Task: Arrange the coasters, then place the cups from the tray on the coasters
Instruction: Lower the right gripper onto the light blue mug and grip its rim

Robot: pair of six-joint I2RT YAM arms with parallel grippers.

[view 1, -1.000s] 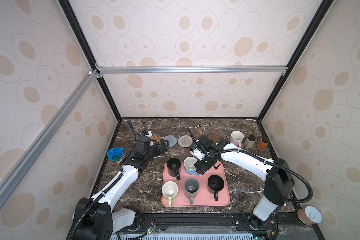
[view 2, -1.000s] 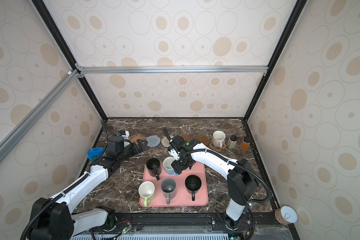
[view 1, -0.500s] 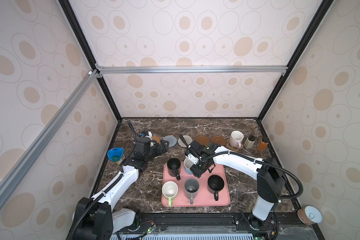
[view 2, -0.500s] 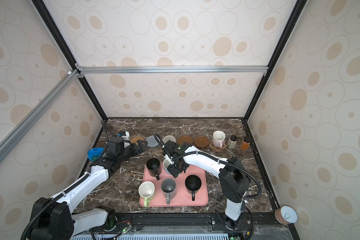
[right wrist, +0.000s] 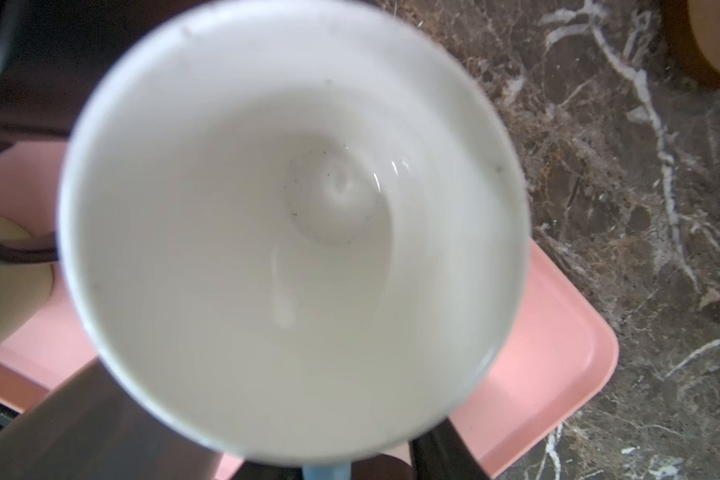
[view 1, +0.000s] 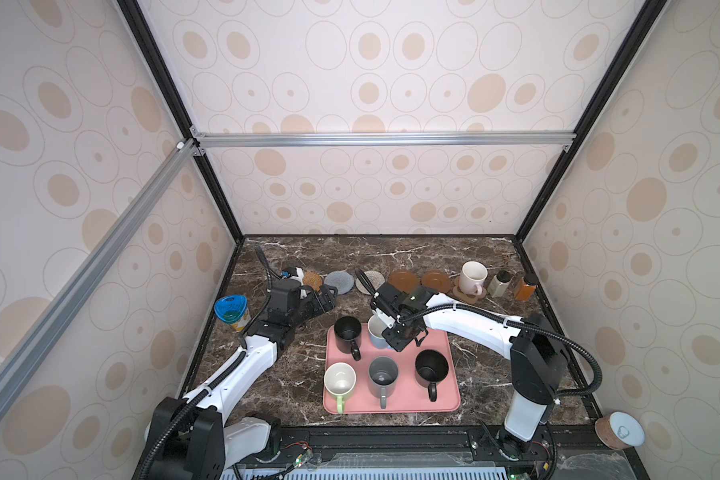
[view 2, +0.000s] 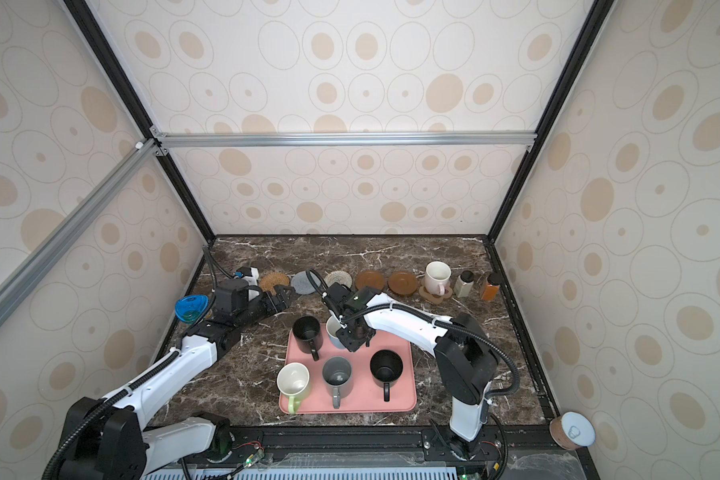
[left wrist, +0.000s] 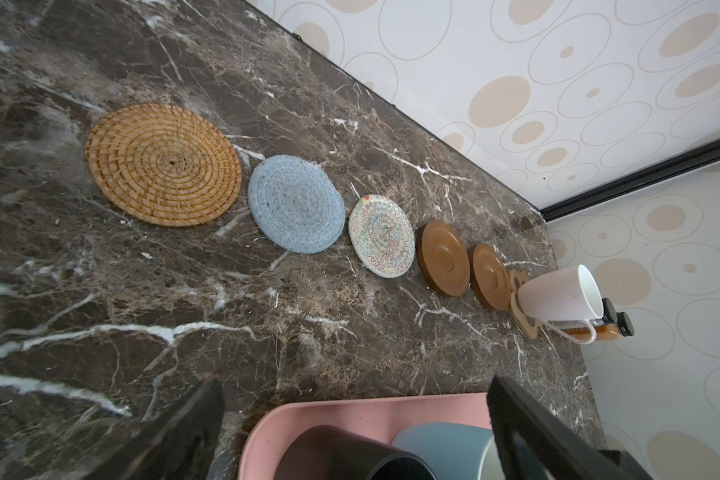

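Several coasters lie in a row at the back: tan rattan (view 1: 312, 280), blue-grey (left wrist: 296, 203), cream (left wrist: 381, 235) and two brown discs (view 1: 404, 279). A pale pink mug (view 1: 472, 276) stands on the paw coaster (view 1: 468, 294). The pink tray (view 1: 445, 399) holds two black mugs (view 1: 347, 330), a green one (view 1: 339, 380), a grey one (view 1: 383, 374) and a light blue one (view 1: 376, 330). My right gripper (view 1: 395, 340) straddles the blue mug's handle (right wrist: 325, 471); contact is hidden by the mug's rim. My left gripper (view 1: 327, 297) hangs open and empty beside the tray's back left corner.
A blue-lidded can (view 1: 231, 311) stands by the left wall. Two small bottles (view 1: 499, 282) stand at the back right next to the pink mug. Another lidded can (view 1: 619, 430) sits outside the frame at the front right. Walls enclose the table on three sides.
My right gripper has moved left and down onto the light blue mug and its jaws have narrowed around the handle. The left arm has stayed still.
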